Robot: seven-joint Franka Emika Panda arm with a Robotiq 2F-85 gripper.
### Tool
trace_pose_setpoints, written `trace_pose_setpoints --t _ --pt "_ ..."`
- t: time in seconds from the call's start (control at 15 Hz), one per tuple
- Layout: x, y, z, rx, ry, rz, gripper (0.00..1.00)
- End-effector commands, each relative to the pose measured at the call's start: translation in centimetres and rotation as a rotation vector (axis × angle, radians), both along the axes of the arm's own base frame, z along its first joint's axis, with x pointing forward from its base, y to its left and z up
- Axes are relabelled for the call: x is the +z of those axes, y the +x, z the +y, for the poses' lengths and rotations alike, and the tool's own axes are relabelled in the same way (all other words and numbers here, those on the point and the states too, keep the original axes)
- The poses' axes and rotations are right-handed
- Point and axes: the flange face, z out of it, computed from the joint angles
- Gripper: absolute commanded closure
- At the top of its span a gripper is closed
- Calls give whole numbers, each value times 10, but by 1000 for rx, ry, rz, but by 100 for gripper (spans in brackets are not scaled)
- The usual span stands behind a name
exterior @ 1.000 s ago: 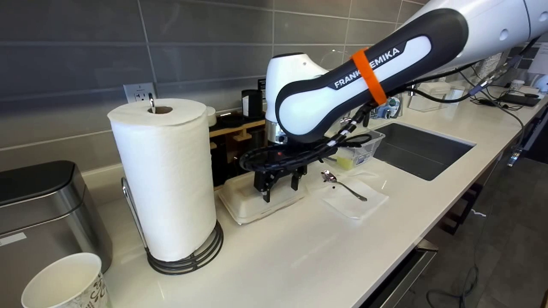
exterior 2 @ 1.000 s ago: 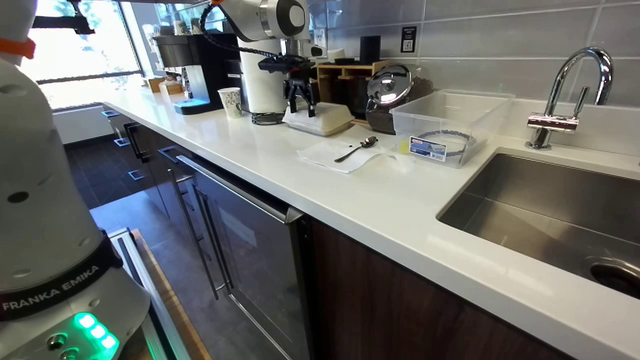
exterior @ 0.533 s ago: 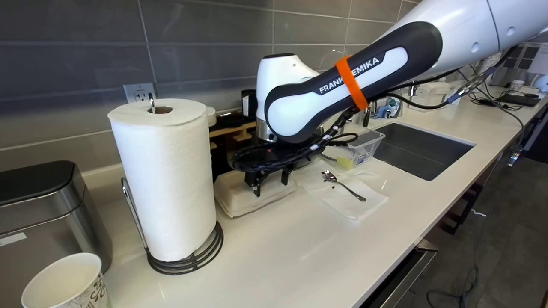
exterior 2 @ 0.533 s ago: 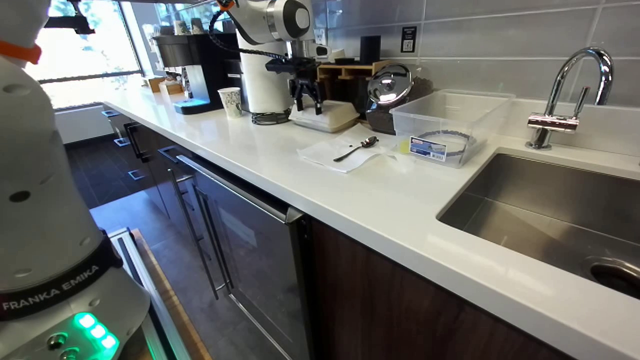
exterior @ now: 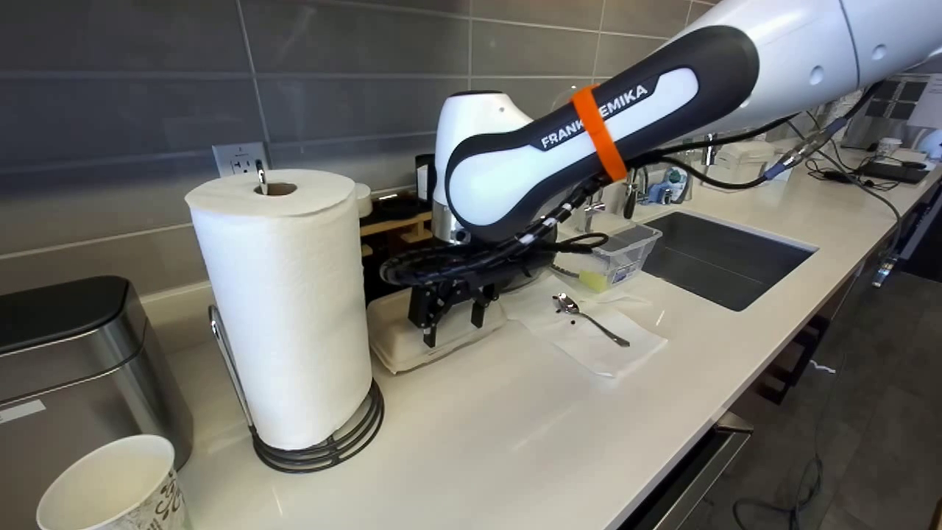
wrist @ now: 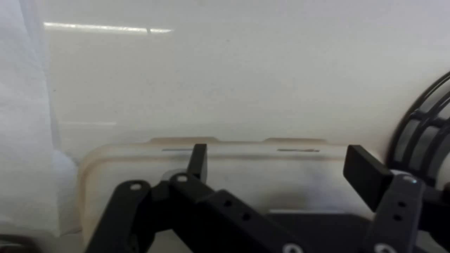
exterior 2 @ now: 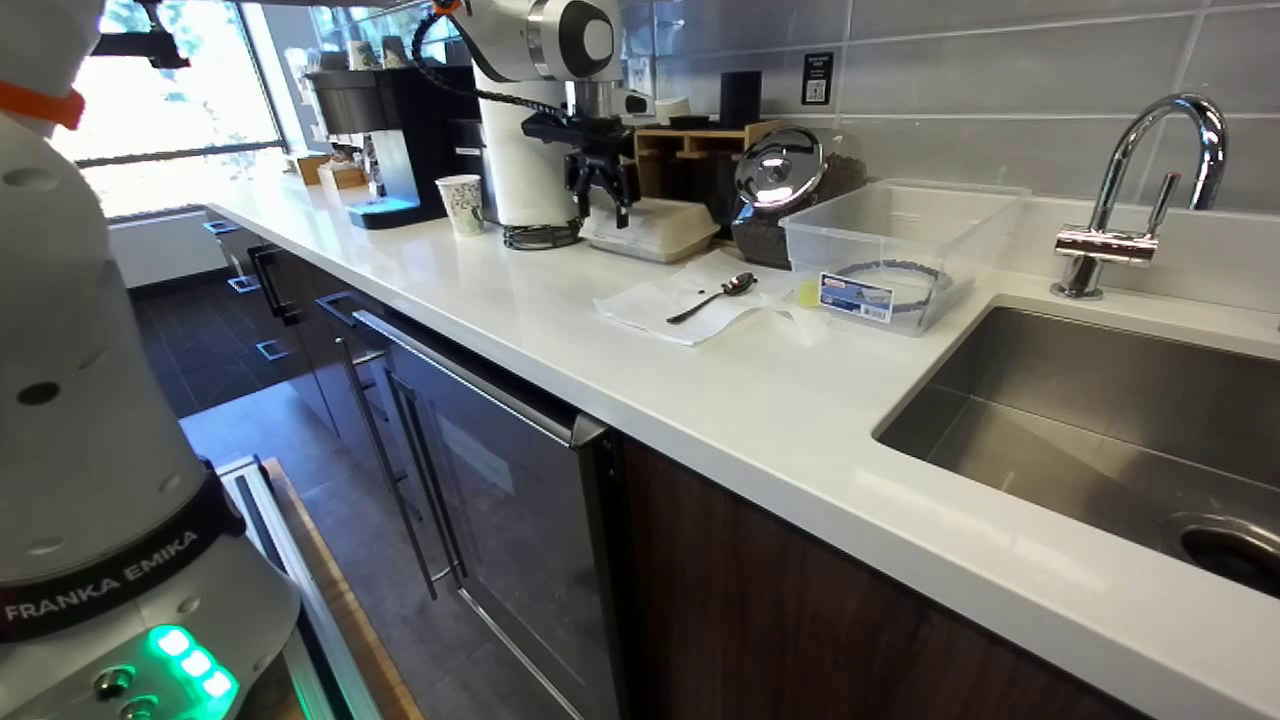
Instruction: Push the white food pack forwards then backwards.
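Foam clamshell (exterior 2: 664,230) closed, contents hidden. Gripper (exterior: 453,333) spread over it, contact unclear. Near clamshell: clear bin (exterior 2: 850,250) (yellow item (exterior: 593,280) inside), paper-towel roll (exterior: 283,316). Open countertop (exterior: 500,442) off its tabbed edge (wrist: 295,140).

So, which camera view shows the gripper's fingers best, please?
The wrist view: it shows both fingers of the gripper close up, with the wide gap between them. Both exterior views show two fingers apart, but smaller, pointing down near the white foam clamshell container.

Pack (exterior 2: 662,228): off-white. Pincer (exterior: 453,334): black. Table (exterior: 478,442): white. Roll (exterior: 283,316): white. Cup (exterior 2: 462,206): white, dark swirl pattern. Band (exterior: 598,132): orange. Tiles (exterior: 360,96): grey.
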Motion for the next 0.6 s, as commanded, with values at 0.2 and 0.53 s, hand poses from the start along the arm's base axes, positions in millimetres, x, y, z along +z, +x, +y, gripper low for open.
trace_pose_setpoints --t 0.2,0.53 --pt "38 -83 -1 42 48 86 0" --pt "66 -148 -17 -27 69 167 0"
